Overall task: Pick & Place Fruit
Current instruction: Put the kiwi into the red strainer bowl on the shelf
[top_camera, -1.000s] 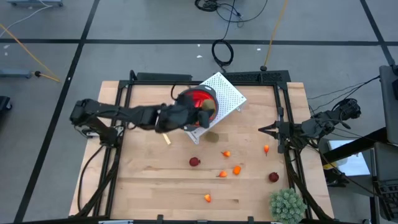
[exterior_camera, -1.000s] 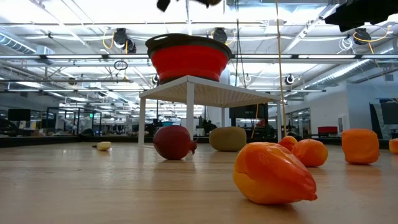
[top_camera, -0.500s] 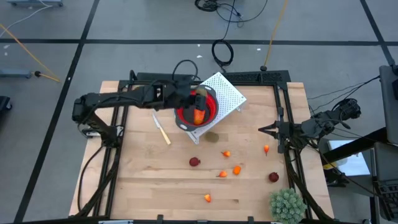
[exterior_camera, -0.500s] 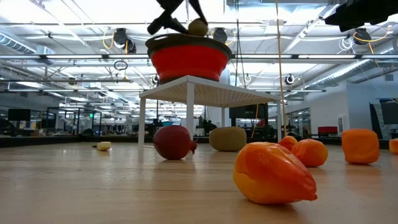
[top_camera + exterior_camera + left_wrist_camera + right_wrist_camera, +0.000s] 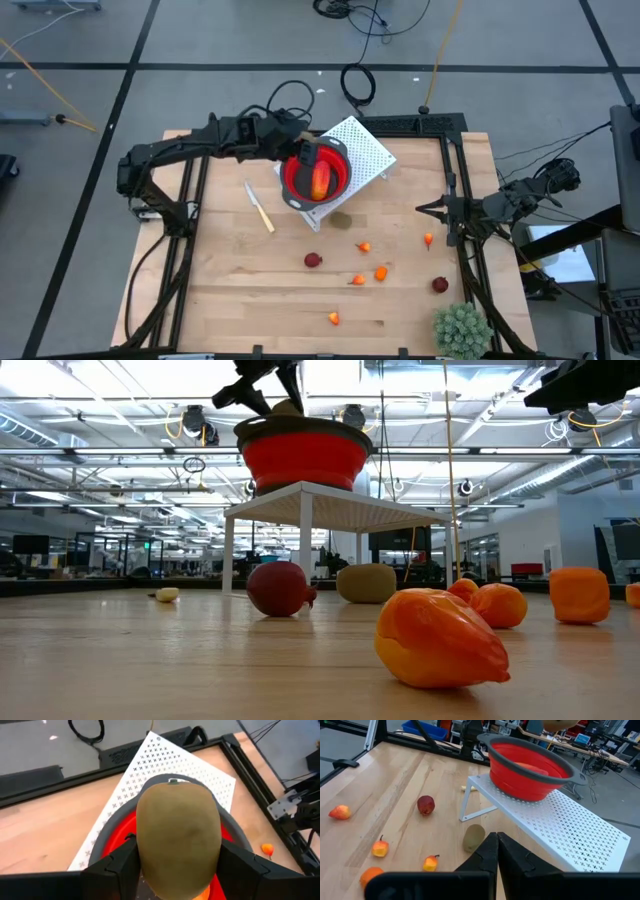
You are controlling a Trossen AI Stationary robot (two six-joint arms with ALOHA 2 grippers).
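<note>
My left gripper (image 5: 303, 157) hangs over the far-left rim of the red bowl (image 5: 322, 178), shut on an olive-brown oval fruit (image 5: 178, 827). The bowl stands on a white perforated rack (image 5: 362, 148) and holds an orange piece (image 5: 320, 182). On the table lie another olive-brown oval (image 5: 342, 219), two dark red balls (image 5: 313, 260) (image 5: 439, 285) and several small orange bits, such as one (image 5: 381, 272). My right gripper (image 5: 420, 209) is shut and waits at the table's right edge, touching nothing. My left gripper pinches the olive-brown oval by its two sides (image 5: 142, 847), one finger (image 5: 116, 867) on each flank. The fingers come slanting down from the table's left. The oval is lifted clear, just above the bowl's rim (image 5: 300, 422).
A cream-handled knife (image 5: 259, 208) lies left of the rack. A spiky green plant ball (image 5: 462, 330) sits at the near right corner. The dark frame rails (image 5: 456, 190) run along the table's sides. Bare wood lies toward the near left.
My left arm has swung toward the far edge. Its gripper has carried the olive-brown oval down over the bowl, then shifted it toward the bowl's left rim. The fruit on the table has stayed put.
</note>
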